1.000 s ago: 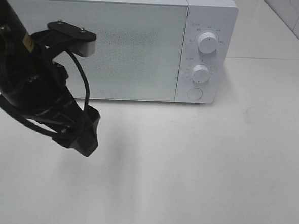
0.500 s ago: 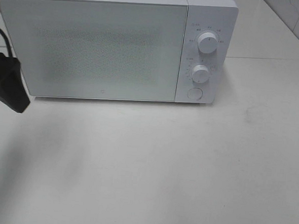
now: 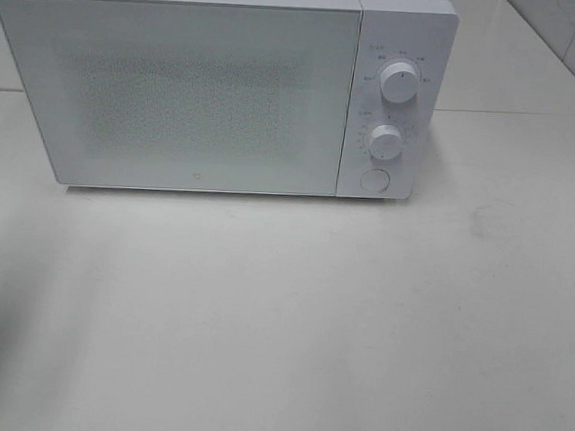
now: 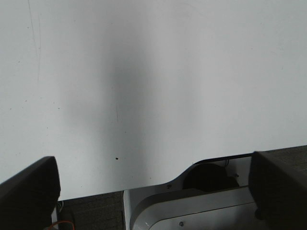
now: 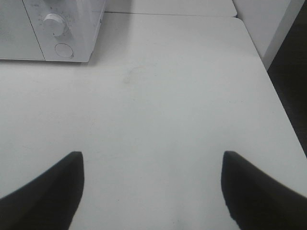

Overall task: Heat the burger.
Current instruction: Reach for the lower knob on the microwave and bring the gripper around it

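One microwave [image 3: 222, 89], door [image 3: 177, 101] shut, two knobs [image 3: 399, 84], stands beyond the right gripper [image 5: 152, 191]. It and the left gripper [image 4: 153, 187] both gape wide, empty.

microwave [image 3: 207, 93] at table's [image 3: 310, 324] back

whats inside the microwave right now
The microwave has its door shut, and the speckled window shows only a pale, grainy surface. Nothing inside can be made out through it, so whether any food sits in there cannot be told from these views.
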`<act>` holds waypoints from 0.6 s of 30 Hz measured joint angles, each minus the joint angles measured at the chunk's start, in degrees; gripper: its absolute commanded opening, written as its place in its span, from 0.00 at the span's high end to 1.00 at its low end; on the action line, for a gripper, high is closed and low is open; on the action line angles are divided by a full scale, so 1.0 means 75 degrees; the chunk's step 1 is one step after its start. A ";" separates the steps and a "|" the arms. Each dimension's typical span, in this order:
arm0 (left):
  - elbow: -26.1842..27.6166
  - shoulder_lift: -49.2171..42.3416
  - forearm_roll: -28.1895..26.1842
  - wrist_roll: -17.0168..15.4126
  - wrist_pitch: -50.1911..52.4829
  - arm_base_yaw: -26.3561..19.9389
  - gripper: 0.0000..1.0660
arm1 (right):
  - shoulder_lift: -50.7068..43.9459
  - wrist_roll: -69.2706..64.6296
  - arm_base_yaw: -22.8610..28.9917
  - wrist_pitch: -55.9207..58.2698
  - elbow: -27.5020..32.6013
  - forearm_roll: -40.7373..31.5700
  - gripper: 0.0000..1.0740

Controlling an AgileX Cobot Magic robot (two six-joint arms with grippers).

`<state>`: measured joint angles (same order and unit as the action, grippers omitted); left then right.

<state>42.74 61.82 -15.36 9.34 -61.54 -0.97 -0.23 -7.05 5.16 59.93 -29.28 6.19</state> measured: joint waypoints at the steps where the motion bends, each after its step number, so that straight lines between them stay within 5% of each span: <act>1: 0.0000 0.0000 0.0000 0.0000 0.0000 0.0000 0.05 | 0.0000 0.0000 0.0000 0.0000 0.0000 0.0000 0.30; 18: -0.1788 -0.3468 0.0512 -0.0382 0.0260 0.0000 0.05 | 0.0000 0.0000 0.0000 0.0000 0.0000 0.0000 0.30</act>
<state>29.34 35.81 -11.52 6.47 -59.59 -0.97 -0.23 -7.05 5.16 59.93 -29.28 6.19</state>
